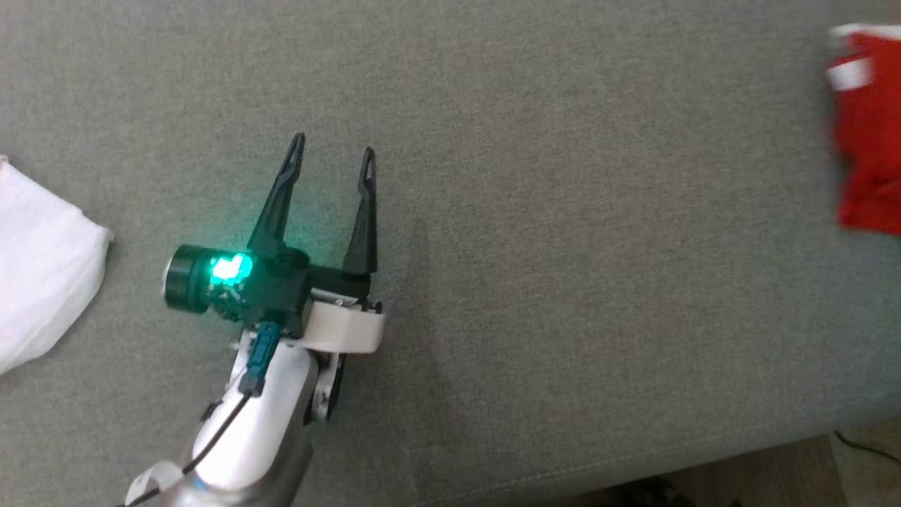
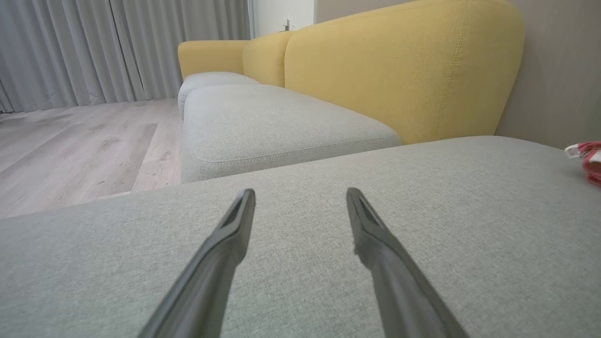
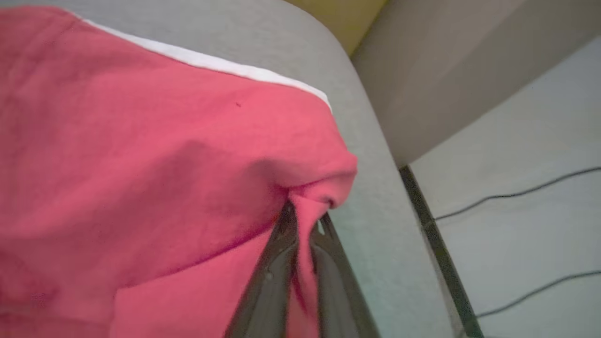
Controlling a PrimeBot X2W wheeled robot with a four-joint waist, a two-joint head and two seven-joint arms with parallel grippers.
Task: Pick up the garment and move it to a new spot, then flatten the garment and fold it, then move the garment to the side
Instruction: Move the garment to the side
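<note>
Left gripper: jaws spread wide, nothing between them. It sits low over the grey seat cushion, left of centre. I can't tell whether the fingertips touch the fabric.

Right gripper: fingers pinched almost together on a bunched fold of the red garment, with cloth squeezed between the tips.

Garment location: far right end of the same cushion, close to its rounded edge. From the head camera it's a blurred red patch cut off by the right border, well apart from the left gripper. A white band runs along one edge of it. Most of the fabric drapes away from the pinch point. I can't tell how much of it rests on the cushion.

Other stuff:
- A white cloth lies on the cushion at the far left, near the left gripper but not touching it.
- Ahead of the left fingers are a second grey seat section, a yellow backrest, a wood floor and grey curtains.
- Two dark cables run over the pale surface past the cushion's right end.
</note>
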